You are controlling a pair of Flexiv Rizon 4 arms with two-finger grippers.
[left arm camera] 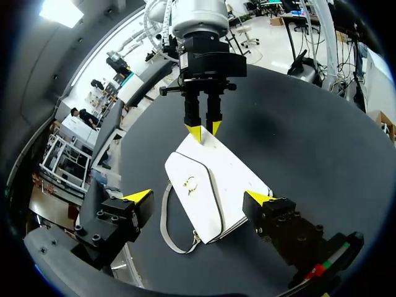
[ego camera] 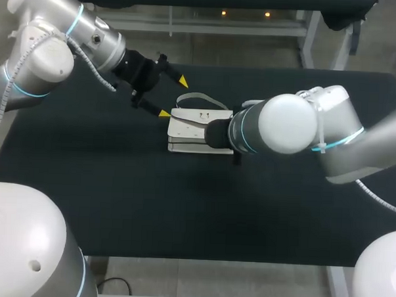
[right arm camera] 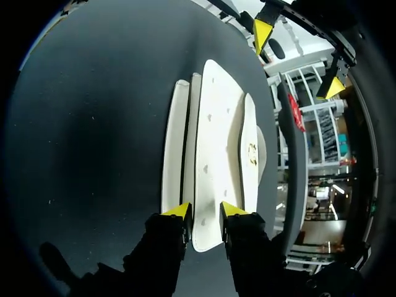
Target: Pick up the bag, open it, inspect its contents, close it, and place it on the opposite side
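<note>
A black table (ego camera: pixel 85 183) is seen from above, with both arms brought in over its far middle. The left arm (ego camera: pixel 51 50) is held in from the far left corner and the right arm (ego camera: pixel 298 123) is stretched across from the right. This puts both of them close enough to work on one object together.

A white rectangular handbag (ego camera: pixel 199 130) is laid flat on the table near the middle, flap side up, between the two arms. It is judged not yet lifted, so the pick-up step appears to be in hand.

The left gripper (ego camera: pixel 173 97) is held just above and beside the handbag's far left corner. Its fingers are spread wide and nothing is touched. In its own wrist view the handbag is framed between the two yellow tips, presumably so that a second hold can be taken.

The right gripper (right arm camera: pixel 205 210) is hidden behind its wrist in the head view. In its own wrist view its fingers are drawn nearly together, and the handbag's near end appears to be pinched between them, likely as the first hold for lifting.

A thin pale strap (left arm camera: pixel 168 229) is left slack in a loop on the table beside the handbag. A small gold clasp (left arm camera: pixel 190 184) is seen on the closed flap, so the handbag is judged unopened.
</note>
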